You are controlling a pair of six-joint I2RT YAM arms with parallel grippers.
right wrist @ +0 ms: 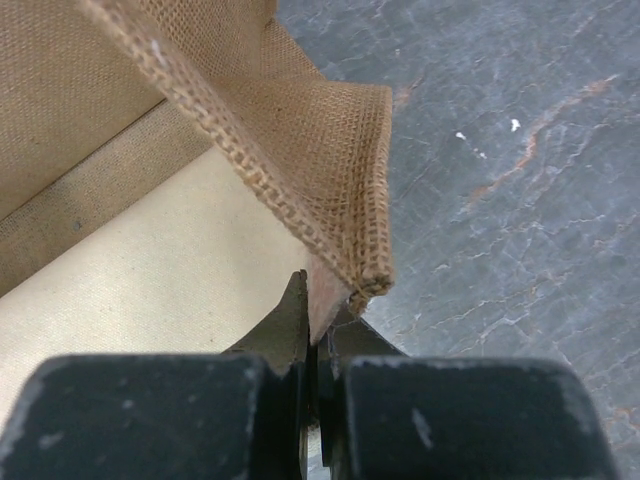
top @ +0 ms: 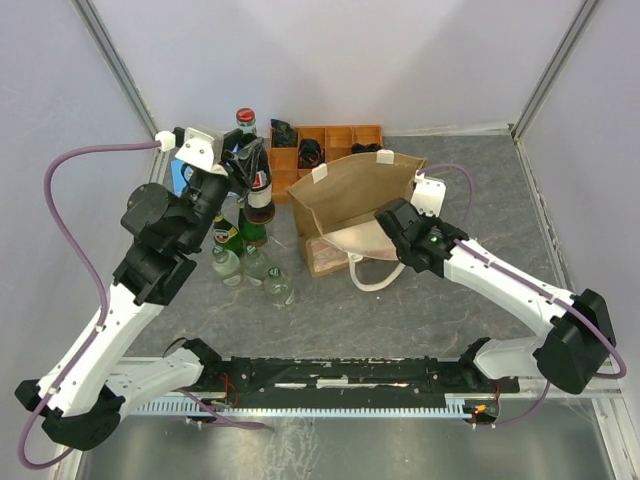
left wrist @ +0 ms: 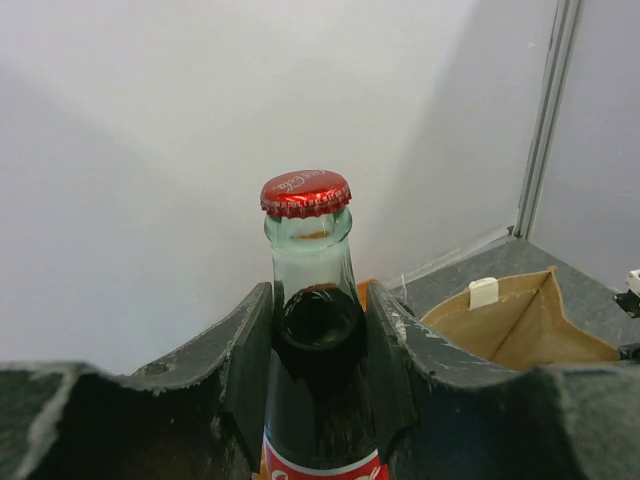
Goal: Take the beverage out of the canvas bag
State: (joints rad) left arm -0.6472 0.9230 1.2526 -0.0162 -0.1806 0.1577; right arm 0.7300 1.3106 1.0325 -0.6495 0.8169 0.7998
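Observation:
The beverage (top: 260,190) is a dark cola bottle with a red cap (left wrist: 305,192) and a red label. It hangs upright outside the canvas bag (top: 355,195), just left of the bag and above a group of bottles. My left gripper (left wrist: 318,296) is shut on its neck, one finger on each side, below the cap. The tan woven bag stands open, and its mouth shows in the left wrist view (left wrist: 520,325). My right gripper (right wrist: 320,300) is shut on the bag's right front rim (right wrist: 340,180), pinching the fabric at the corner.
Several glass bottles (top: 245,258) stand on the table left of the bag. An orange compartmented tray (top: 335,140) sits behind the bag. A cream handle (top: 375,275) droops in front. Walls close in at the back and sides.

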